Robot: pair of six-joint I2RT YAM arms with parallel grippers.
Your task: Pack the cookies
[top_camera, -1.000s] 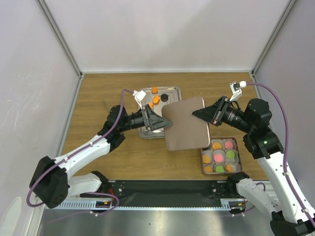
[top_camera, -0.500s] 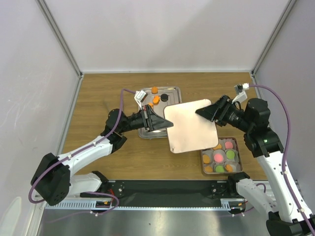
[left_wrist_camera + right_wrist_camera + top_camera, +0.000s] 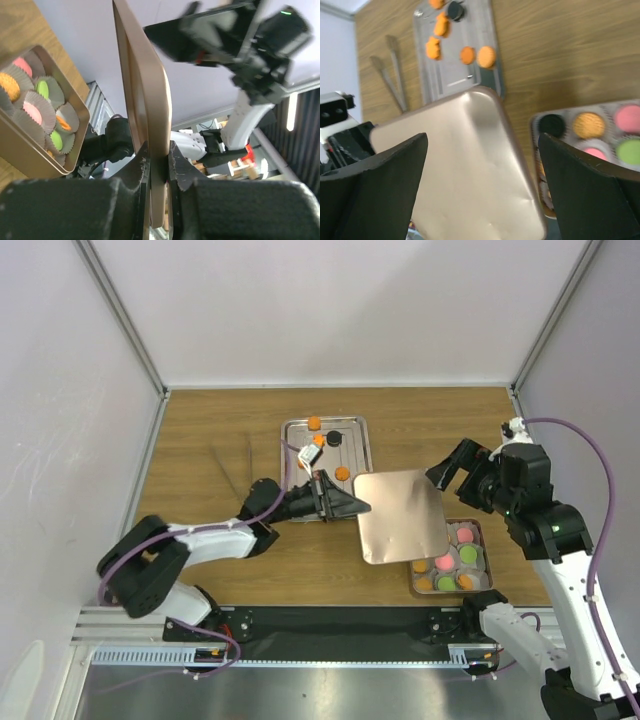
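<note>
A flat copper-coloured lid hangs above the table, its near right corner over the square box. My left gripper is shut on the lid's left edge; in the left wrist view the lid stands edge-on between the fingers. My right gripper is open, apart from the lid's far right corner; in the right wrist view the lid lies below the open gripper. Cookies fill the box's paper cups: pink, green, black, orange. More cookies lie on the metal tray.
Metal tongs lie on the wood to the left of the tray, faintly visible in the top view as tongs. The tray also holds a black cookie and orange ones. White walls stand on three sides.
My right gripper opened, let go of the lid and drew back to the right. My left gripper shut on the lid's left edge and moved right and nearer with it.
</note>
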